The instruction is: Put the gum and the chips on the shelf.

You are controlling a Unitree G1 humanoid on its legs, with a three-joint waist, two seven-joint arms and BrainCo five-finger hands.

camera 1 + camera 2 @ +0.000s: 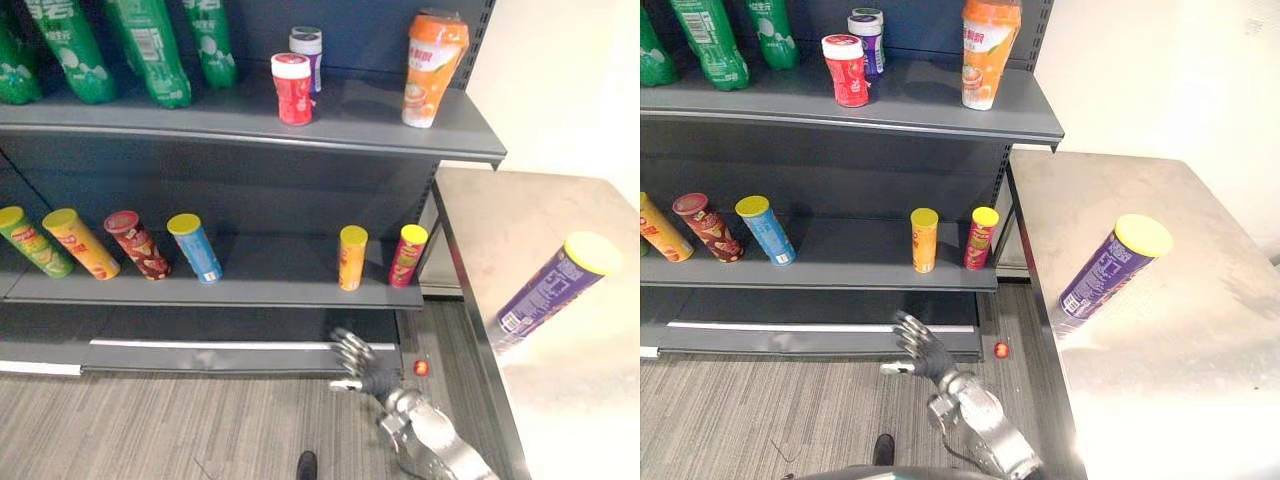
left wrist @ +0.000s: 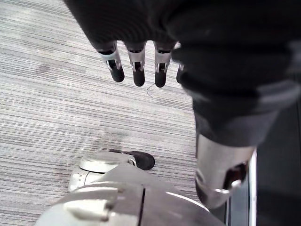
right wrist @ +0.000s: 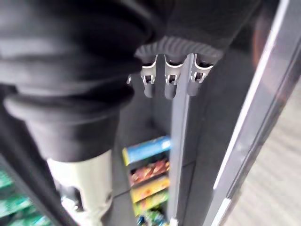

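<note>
A dark grey shelf (image 1: 270, 268) fills the left eye view, a red tub (image 1: 292, 90), likely gum, upper centre; the purple chips can (image 1: 553, 288) stands right on a steel table (image 1: 520, 210), the right hand (image 1: 358, 358) bottom centre, splayed, empty. Left wrist view: left hand (image 2: 136, 66) slack above floor (image 2: 56, 94). Likely next: reaching for the chips.

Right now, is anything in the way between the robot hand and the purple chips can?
Yes: the edge of the table. The right robot hand hangs low before the shelf, about level with the tabletop, and the purple chips can sits up on it. Nothing else visible stands between them.
</note>
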